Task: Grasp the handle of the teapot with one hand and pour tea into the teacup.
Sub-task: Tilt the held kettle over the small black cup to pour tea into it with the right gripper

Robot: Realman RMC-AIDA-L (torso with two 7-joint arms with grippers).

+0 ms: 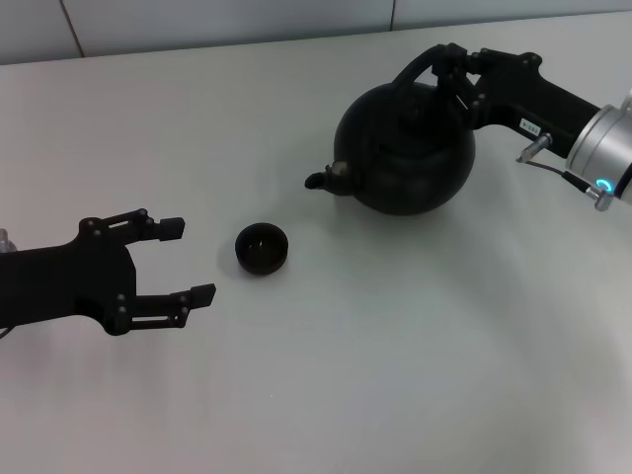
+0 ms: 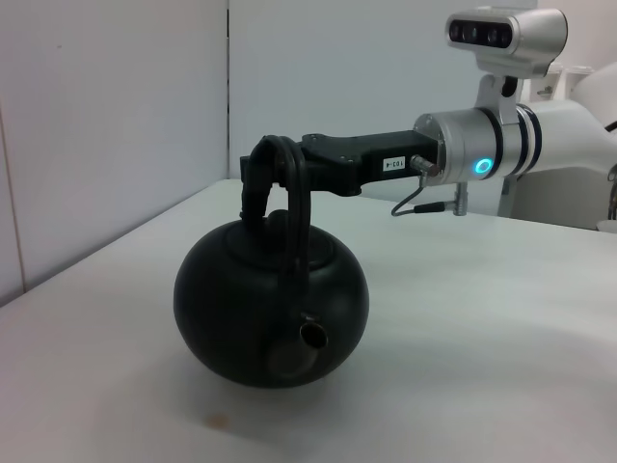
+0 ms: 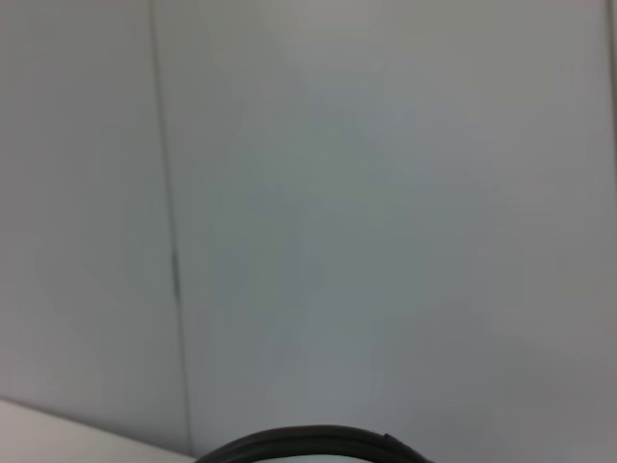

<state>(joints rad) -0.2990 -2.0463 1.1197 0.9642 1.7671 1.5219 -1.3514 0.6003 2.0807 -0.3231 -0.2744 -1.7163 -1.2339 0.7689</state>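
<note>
Head view: the tall black arched handle (image 1: 420,71) of the round matte-black teapot (image 1: 405,148) is clenched by the right tool (image 1: 449,74), so lifting and tipping toward the small black teacup (image 1: 262,248) on the white desk (image 1: 395,346) is judged next, while the left tool (image 1: 183,262) is held spread beside it.

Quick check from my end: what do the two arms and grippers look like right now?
Left gripper: matte black, two slim linkage fingers with blocky tips on a black body. Right gripper: the same black build, with a small white label, on a silver-white wrist with a glowing cyan ring, a thin dark cable looping beside it, and a silver camera on top.
</note>
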